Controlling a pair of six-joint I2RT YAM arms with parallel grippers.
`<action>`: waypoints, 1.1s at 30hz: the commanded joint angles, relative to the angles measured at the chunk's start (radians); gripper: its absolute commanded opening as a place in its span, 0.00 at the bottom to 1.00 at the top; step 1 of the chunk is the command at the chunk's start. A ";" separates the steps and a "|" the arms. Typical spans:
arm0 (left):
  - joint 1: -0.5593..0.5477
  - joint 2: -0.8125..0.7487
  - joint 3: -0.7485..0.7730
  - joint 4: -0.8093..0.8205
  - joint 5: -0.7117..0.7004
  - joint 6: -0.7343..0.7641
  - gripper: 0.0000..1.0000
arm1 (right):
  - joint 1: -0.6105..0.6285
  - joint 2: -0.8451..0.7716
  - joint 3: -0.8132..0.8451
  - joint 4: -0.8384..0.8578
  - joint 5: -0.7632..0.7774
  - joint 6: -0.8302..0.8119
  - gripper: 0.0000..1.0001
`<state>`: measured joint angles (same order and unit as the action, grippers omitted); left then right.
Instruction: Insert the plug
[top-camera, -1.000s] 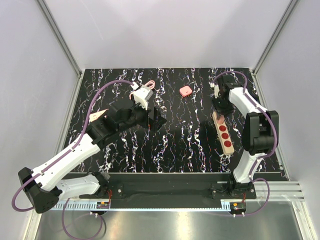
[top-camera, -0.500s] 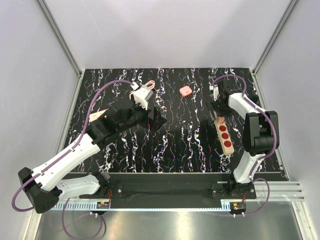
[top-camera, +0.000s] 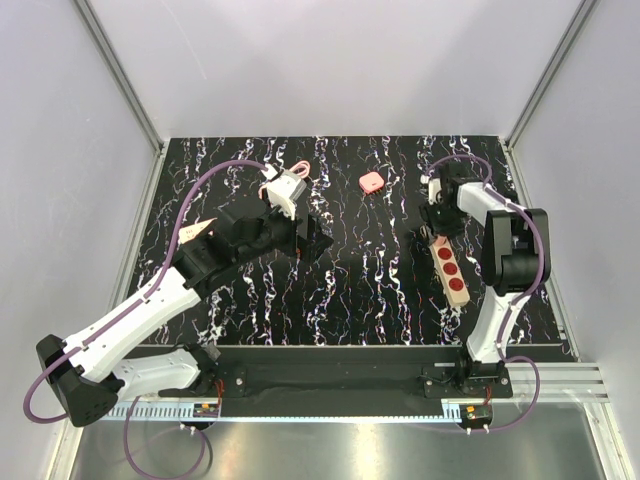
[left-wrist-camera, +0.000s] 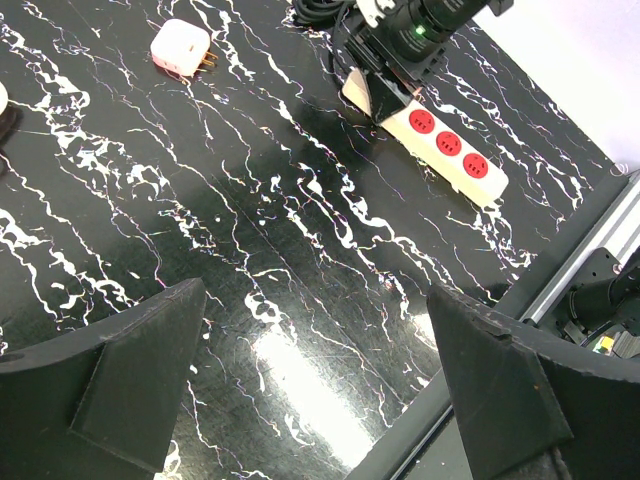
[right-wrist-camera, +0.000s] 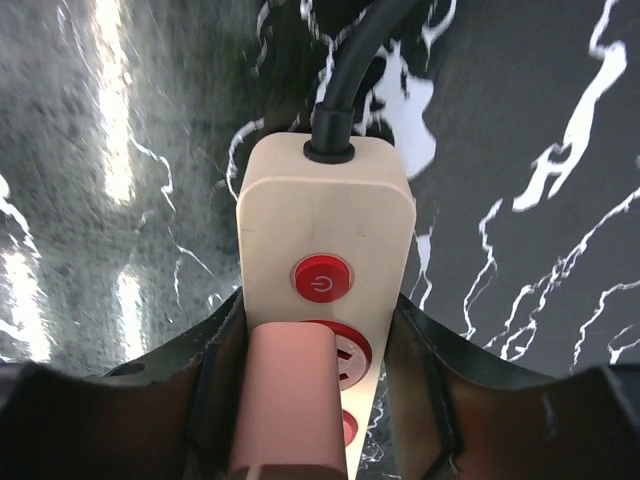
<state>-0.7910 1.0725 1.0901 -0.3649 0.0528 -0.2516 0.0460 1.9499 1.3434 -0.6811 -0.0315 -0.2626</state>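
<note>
half-open right end effector (right-wrist-camera: 315, 345) astride strip (right-wrist-camera: 325, 210)

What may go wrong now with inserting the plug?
The right gripper sits low over the power strip, a pink piece half covering its first socket; pressing down off-centre may jam it or shove the strip. The plug is that pink piece, between the right fingers; aligning it may be awkward.

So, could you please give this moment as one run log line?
left gripper open, hovering | right gripper over power strip end, grip unclear | plug between right fingers at first socket
</note>
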 joint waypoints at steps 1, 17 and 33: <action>0.001 -0.017 0.001 0.047 -0.010 0.009 0.99 | 0.000 0.012 0.114 0.061 -0.027 0.005 0.15; 0.004 -0.016 0.002 0.047 -0.011 0.015 0.99 | -0.001 0.250 0.571 -0.043 -0.005 0.083 0.77; 0.012 -0.037 0.001 0.047 -0.018 0.008 0.99 | 0.169 0.308 0.818 -0.041 0.025 0.013 0.95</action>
<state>-0.7849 1.0626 1.0901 -0.3653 0.0525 -0.2447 0.1593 2.2318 2.0693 -0.7471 -0.0288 -0.2138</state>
